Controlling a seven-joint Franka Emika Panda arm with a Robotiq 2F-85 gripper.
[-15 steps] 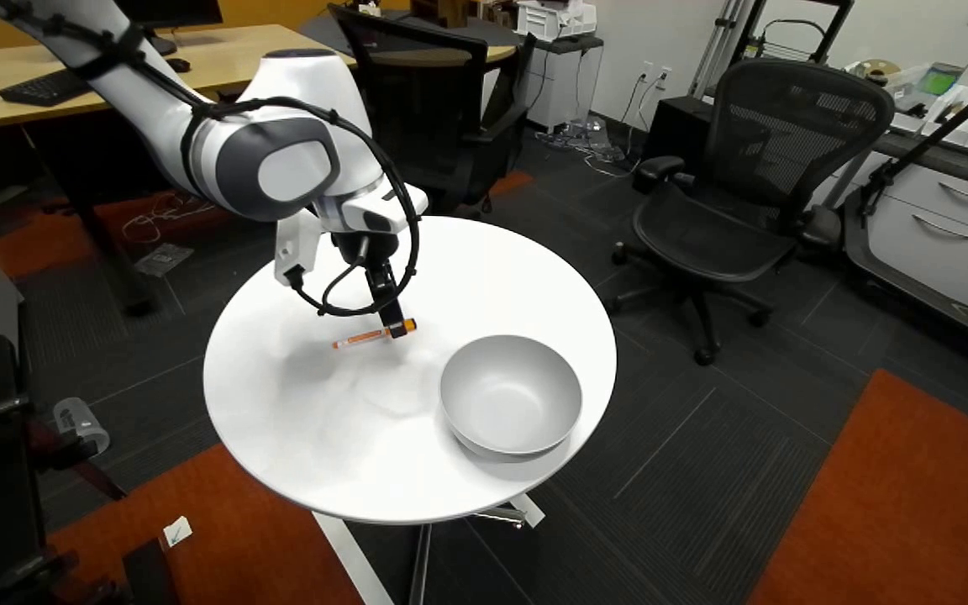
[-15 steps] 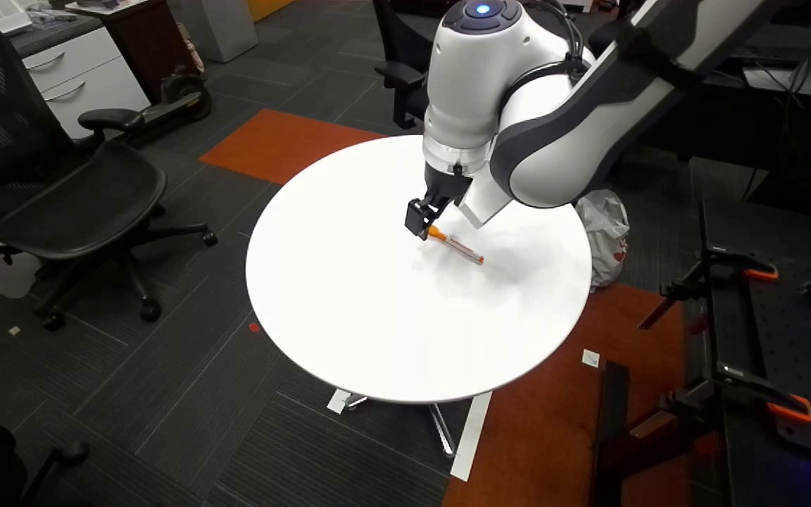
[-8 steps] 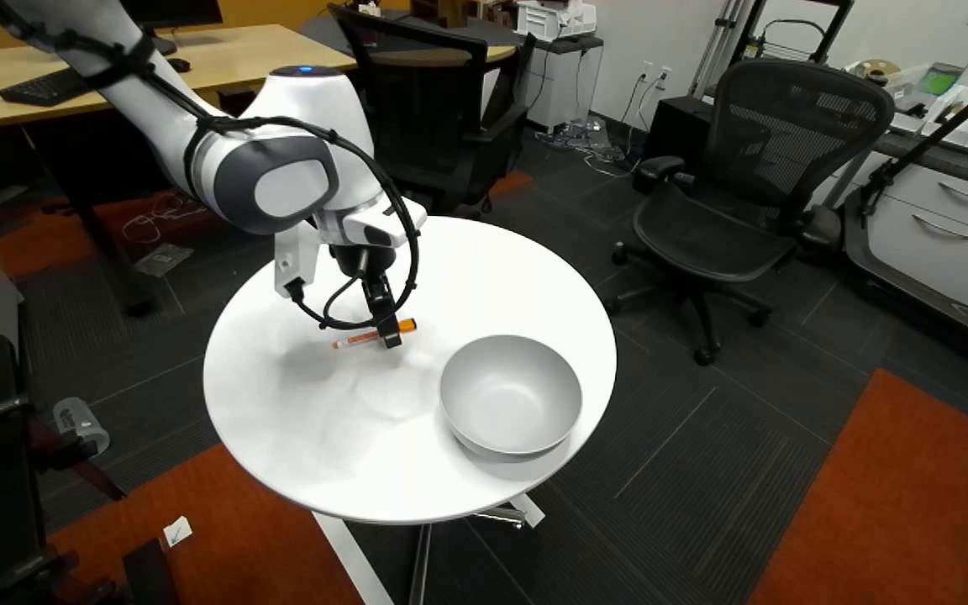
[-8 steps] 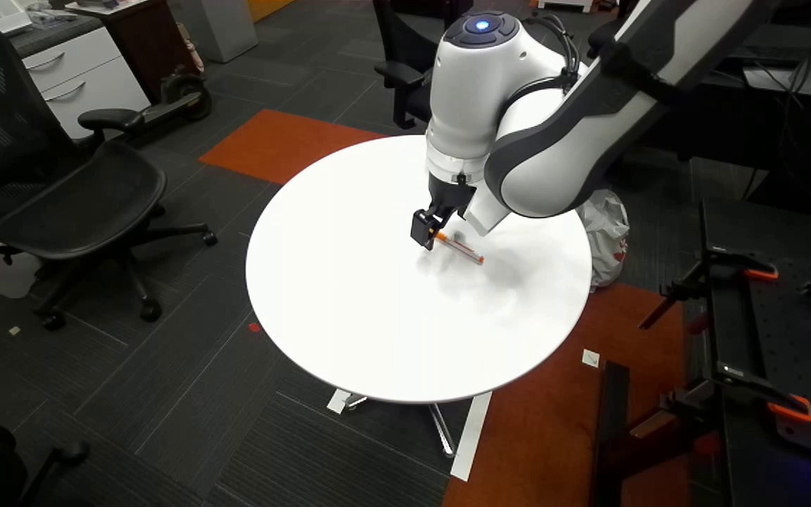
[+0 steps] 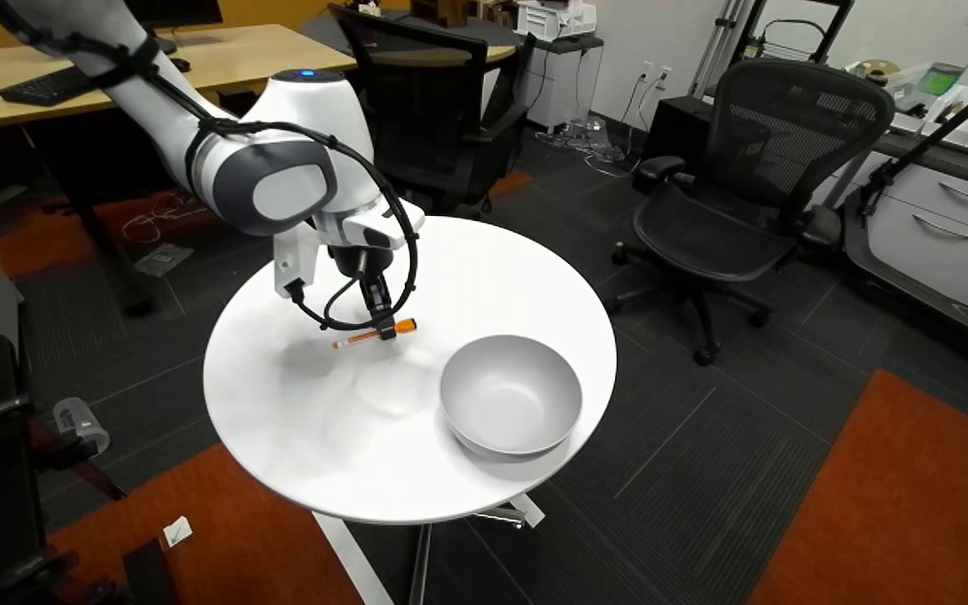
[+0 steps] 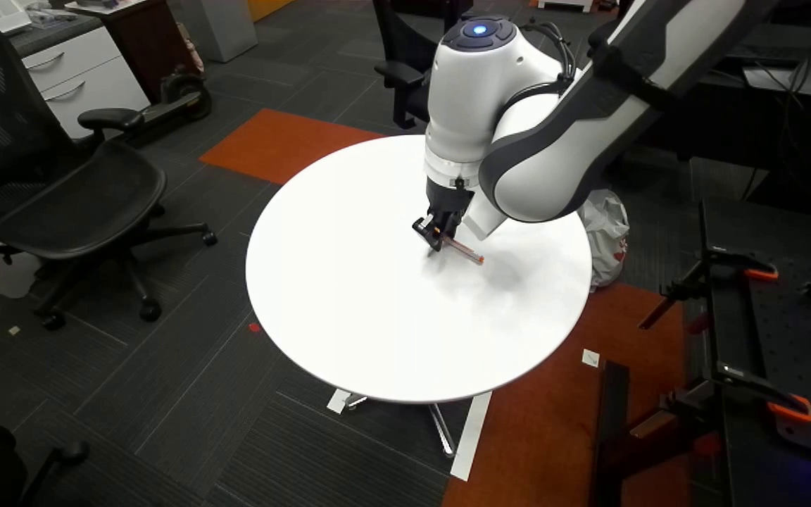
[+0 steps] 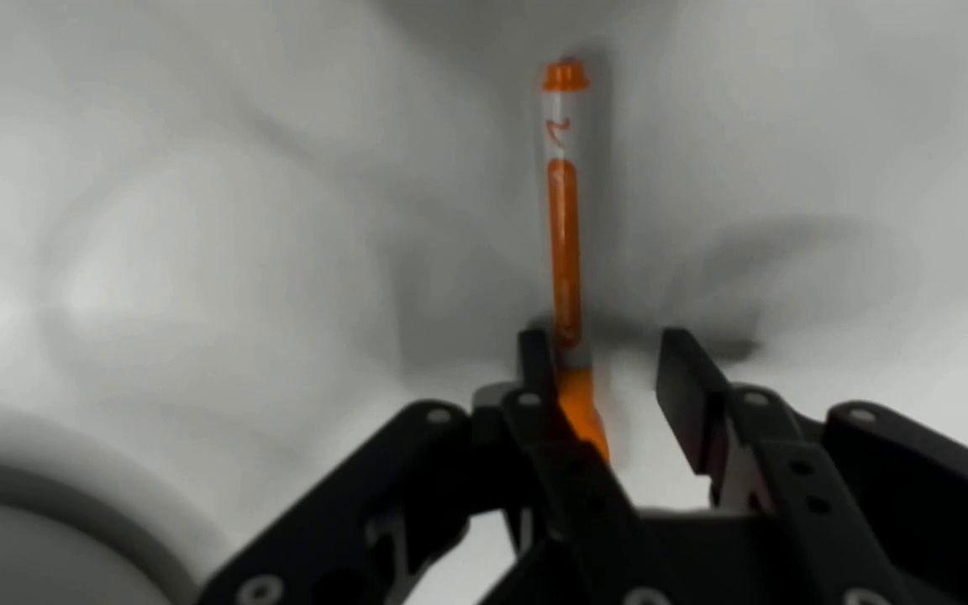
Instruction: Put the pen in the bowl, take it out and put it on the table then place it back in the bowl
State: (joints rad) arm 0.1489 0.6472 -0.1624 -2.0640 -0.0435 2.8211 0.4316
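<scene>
Grey bowl (image 5: 511, 395) on white table (image 5: 324, 445); orange pen (image 7: 565, 239) lying outside bowl, hand (image 7: 606, 349) parted around pen.

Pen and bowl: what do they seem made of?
Pen: probably smooth plastic, going by its pale barrel with orange print and orange end. Bowl: satin grey, with a soft highlight inside; perhaps plastic, but coated metal or ceramic is possible.

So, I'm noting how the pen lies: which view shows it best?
The wrist view: there the pen is largest, mostly clear, one end partly covered by the open gripper. Both exterior views show it small, with the gripper hiding part.
</scene>
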